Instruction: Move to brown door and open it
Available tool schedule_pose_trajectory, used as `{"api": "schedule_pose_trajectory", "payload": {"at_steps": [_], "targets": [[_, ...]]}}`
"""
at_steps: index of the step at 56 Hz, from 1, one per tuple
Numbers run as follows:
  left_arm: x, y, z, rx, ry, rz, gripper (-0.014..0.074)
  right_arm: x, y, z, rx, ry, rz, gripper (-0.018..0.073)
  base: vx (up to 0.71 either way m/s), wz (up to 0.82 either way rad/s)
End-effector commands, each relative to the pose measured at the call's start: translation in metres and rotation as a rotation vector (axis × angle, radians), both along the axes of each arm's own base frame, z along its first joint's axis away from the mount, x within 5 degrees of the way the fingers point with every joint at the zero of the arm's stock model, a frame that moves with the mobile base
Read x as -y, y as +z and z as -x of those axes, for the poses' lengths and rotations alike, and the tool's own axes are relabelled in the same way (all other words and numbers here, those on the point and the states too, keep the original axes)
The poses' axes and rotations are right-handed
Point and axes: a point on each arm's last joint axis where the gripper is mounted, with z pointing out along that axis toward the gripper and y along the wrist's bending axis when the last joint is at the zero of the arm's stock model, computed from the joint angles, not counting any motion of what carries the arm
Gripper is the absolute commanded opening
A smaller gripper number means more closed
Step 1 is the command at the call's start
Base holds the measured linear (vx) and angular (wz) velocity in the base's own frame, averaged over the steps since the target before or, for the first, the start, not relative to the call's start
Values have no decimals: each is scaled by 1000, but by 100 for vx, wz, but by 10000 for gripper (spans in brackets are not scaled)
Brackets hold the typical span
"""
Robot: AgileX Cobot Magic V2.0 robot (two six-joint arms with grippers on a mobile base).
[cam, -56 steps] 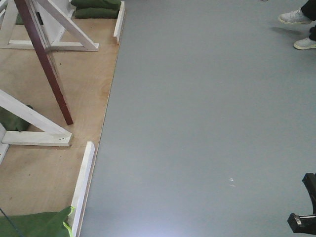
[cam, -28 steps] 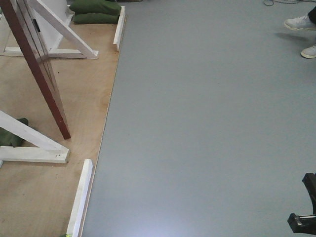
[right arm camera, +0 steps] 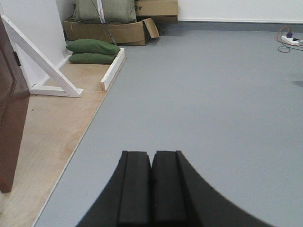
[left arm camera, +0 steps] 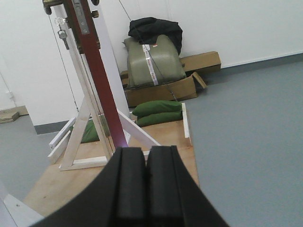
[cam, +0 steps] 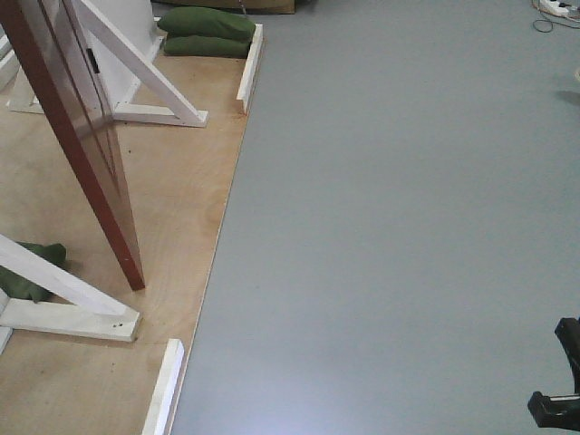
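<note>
The brown door (cam: 77, 127) is a glossy reddish-brown panel standing on a plywood base at the left of the front view. In the left wrist view its edge (left arm camera: 97, 80) rises straight ahead, with a silver latch plate (left arm camera: 81, 16) and hanging keys (left arm camera: 61, 33) near the top. Its lower corner (right arm camera: 10, 127) shows at the left of the right wrist view. My left gripper (left arm camera: 146, 152) is shut and empty, well short of the door. My right gripper (right arm camera: 151, 156) is shut and empty over the grey floor.
White frame braces (cam: 136, 72) hold the door on the plywood base (cam: 172, 199). Green sandbags (cam: 207, 32) weigh the frame down at the back. Cardboard boxes (left arm camera: 161, 87) and a grey-green bag stand by the white wall. A power strip with cable (right arm camera: 292, 40) lies on the floor, far right.
The view has shifted toward the door: door and frame now sit lower, larger and further right in the front view. The person's shoes at the top right have left the view.
</note>
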Motion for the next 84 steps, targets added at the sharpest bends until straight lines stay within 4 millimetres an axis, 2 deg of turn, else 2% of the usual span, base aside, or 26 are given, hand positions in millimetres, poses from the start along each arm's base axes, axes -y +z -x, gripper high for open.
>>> {"api": "schedule_pose_trajectory", "payload": {"at_steps": [1,84], "targets": [[1,16,2,118,-16,21,-6,1,6,-2,78,-5,7,0,37,11],[1,16,2,118,-16,21,-6,1,5,-2,77,-5,7,0,34,-4]]}}
